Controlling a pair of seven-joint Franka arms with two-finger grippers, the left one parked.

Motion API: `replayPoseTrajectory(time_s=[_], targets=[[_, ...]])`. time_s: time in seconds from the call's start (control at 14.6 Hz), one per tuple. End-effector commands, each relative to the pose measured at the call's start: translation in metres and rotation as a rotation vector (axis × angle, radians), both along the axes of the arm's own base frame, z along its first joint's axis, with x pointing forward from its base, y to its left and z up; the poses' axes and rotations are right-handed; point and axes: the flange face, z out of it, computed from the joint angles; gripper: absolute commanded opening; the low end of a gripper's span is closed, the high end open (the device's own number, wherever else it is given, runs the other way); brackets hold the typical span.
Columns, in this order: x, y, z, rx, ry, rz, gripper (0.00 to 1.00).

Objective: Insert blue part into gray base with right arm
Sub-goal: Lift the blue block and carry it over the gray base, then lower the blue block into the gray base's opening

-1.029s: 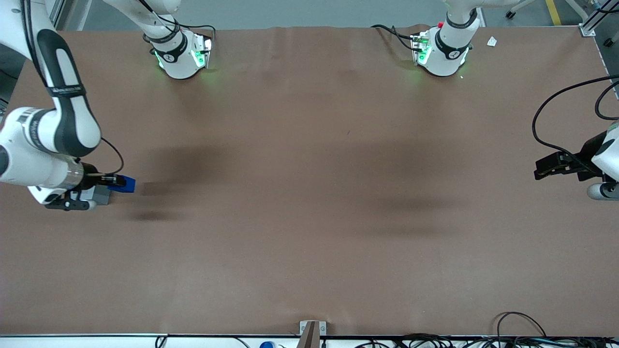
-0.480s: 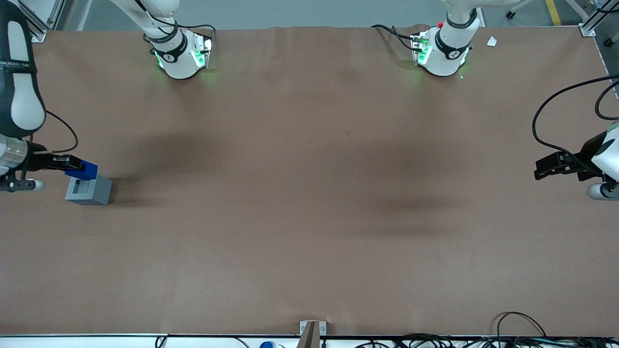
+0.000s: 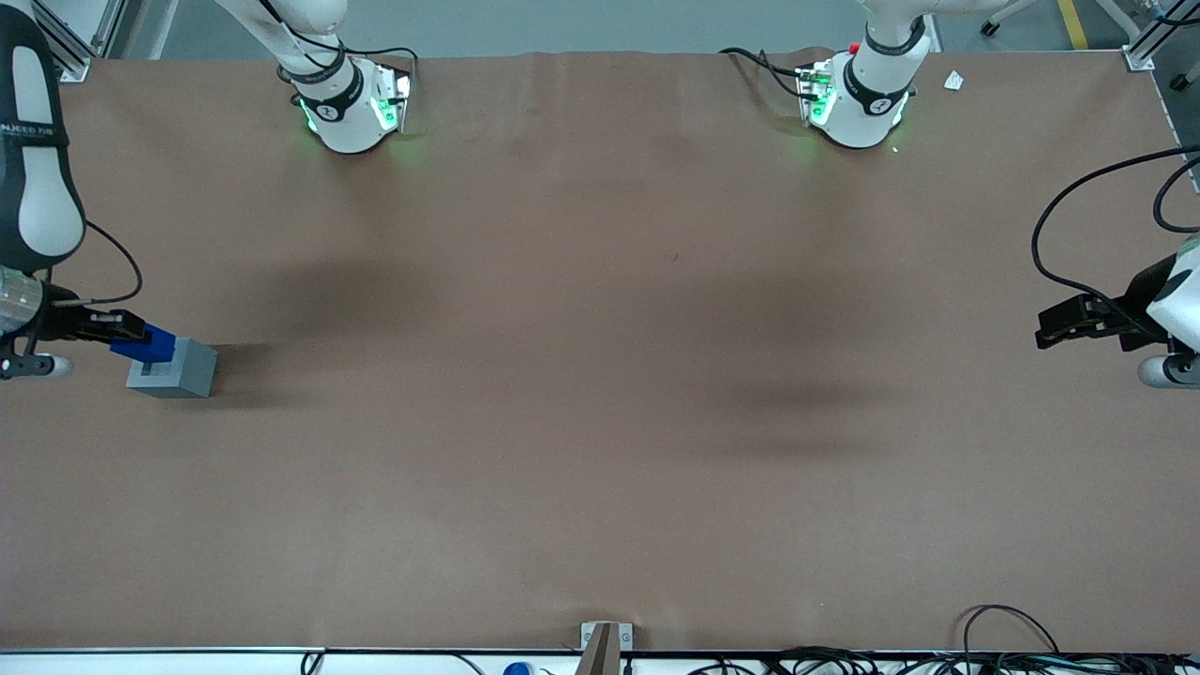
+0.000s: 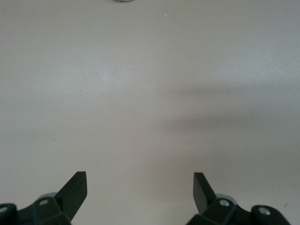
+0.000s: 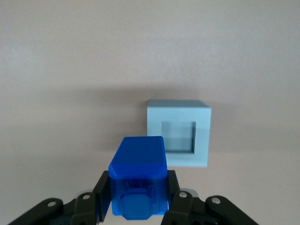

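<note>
One blue part point(image 5: 138, 176) is clamped in the gripper point(image 3: 127, 336) above one base point(image 3: 173, 367) — its recess point(image 5: 178, 136) is shown by the wrist view.

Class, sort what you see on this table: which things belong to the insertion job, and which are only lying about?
Belonging to the job:
- blue part, held in the gripper beside and above the base, not yet in
- gray base, recess open

Lying about:
- white scrap, toward the parked arm's end
- black cables there
- brown table cover
</note>
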Motion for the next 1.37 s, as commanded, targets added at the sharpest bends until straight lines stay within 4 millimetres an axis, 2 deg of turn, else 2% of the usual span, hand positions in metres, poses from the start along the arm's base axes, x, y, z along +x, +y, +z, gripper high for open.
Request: replayPoseTrajectory(time_s=[0.0, 0.21, 0.55, 1.3], targets=[[0.009, -0.002, -0.01, -0.009, 0.005, -0.004, 0.14], [0.008, -0.01, -0.026, -0.006, 0.028, -0.051, 0.13], [0.017, -0.031, -0.033, -0.025, 0.026, -0.06, 0.13], [0.009, -0.052, -0.052, -0.018, 0.045, -0.087, 0.13]])
